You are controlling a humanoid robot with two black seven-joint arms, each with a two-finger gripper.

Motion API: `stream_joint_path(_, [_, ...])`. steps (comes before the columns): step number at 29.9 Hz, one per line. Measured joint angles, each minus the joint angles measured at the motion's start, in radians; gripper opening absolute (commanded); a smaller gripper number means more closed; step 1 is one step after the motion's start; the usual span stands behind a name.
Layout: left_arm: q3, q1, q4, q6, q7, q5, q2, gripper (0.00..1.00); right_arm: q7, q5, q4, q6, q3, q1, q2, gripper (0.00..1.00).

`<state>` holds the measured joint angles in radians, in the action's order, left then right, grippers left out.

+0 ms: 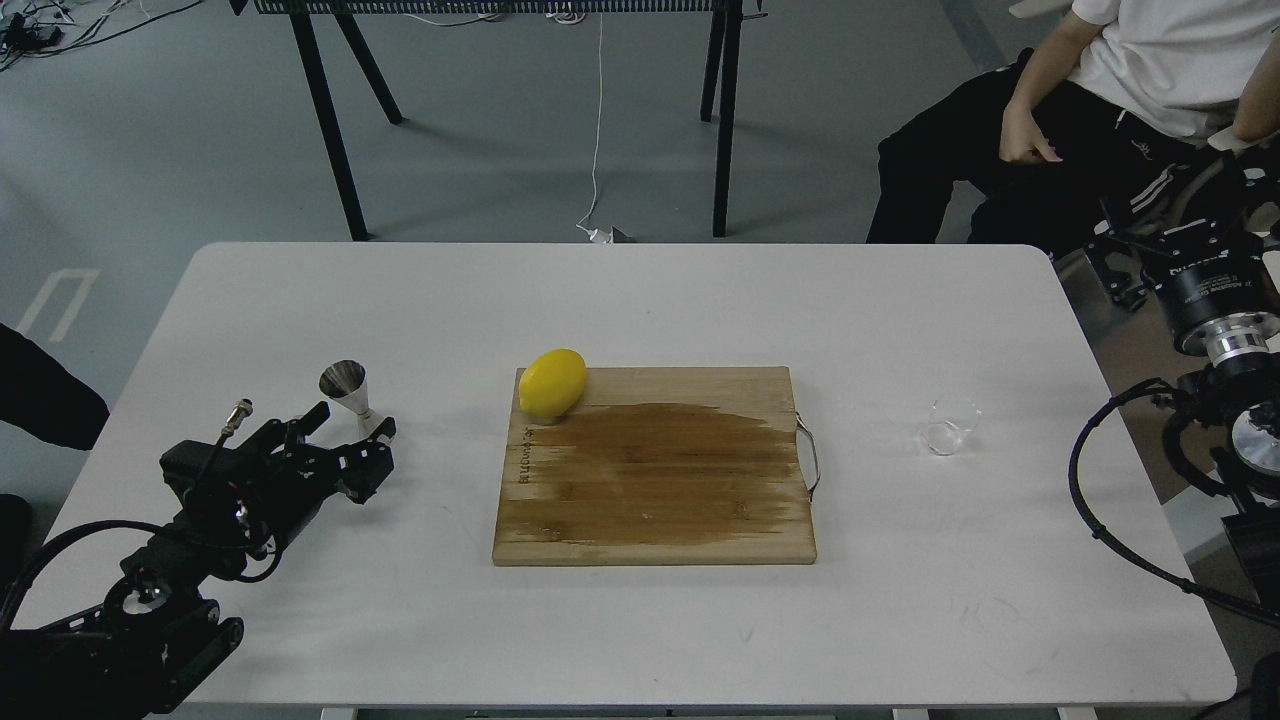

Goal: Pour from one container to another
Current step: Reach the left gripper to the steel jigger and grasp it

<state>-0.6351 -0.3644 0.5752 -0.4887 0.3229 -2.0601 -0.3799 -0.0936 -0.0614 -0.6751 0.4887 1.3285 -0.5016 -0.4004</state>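
The steel jigger [347,386] stands upright on the left part of the white table [640,300]. My left gripper [352,438] is open just in front of it, its fingers reaching to either side of the jigger's base and hiding part of it. Far to the right, past the board, the clear glass cup [948,425] sits on the table with nothing near it. My right gripper [1125,272] hangs dark beyond the table's right edge, well behind the cup; its fingers cannot be told apart.
A wooden cutting board [655,480] with a wet stain and a metal handle lies mid-table, a yellow lemon [553,382] on its back left corner. A seated person [1080,110] is beyond the back right corner. Black table legs [325,120] stand behind.
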Motion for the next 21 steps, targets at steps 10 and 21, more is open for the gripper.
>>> stream_joint_path(10, [0.000,-0.039,-0.077,0.000,0.003,0.003,0.050,0.41,0.000,0.000,0.000,0.000,0.000,0.000,0.001,1.00])
stream_joint_path(21, [0.000,-0.049,-0.080,0.000,0.002,0.003,0.054,0.13,0.000,0.000,0.002,0.000,0.000,0.000,0.000,1.00])
